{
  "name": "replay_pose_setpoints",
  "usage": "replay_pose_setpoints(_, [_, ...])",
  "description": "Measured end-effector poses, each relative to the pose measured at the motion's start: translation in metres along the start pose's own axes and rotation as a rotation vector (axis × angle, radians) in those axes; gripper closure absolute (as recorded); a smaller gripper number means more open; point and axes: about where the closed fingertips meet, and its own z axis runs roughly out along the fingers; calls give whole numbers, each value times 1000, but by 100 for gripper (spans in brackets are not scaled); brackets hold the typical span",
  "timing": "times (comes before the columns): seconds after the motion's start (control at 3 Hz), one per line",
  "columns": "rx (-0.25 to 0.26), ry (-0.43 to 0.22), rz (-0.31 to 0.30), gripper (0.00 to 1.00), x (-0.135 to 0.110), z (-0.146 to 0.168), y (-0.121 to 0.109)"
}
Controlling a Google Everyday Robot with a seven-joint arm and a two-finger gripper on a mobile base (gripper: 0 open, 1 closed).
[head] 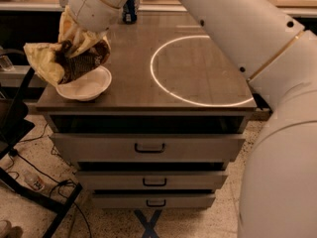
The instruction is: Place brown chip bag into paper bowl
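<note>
The brown chip bag (pixel 69 61), crinkled with a dark brown middle and pale yellow ends, hangs just over the paper bowl (pixel 88 87) at the front left corner of the counter. Its lower edge overlaps the bowl's far rim; I cannot tell if it touches. My gripper (pixel 78 39) is above the bowl, its tan fingers shut on the top of the bag. The white arm reaches in from the upper right and fills the right side of the view.
A glowing white ring (pixel 198 68) marks the grey countertop (pixel 148 90) right of the bowl. A dark can (pixel 130 10) stands at the back edge. Drawers (pixel 148 148) sit below the counter. A black stand (pixel 20 128) and cables lie at the left on the floor.
</note>
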Motion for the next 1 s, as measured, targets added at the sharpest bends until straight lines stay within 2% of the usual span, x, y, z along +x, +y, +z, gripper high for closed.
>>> replay_pose_setpoints(0.33, [-20, -3, -4, 100, -1, 5, 1])
replay_pose_setpoints(1.0, [-80, 7, 2, 100, 13, 14, 14])
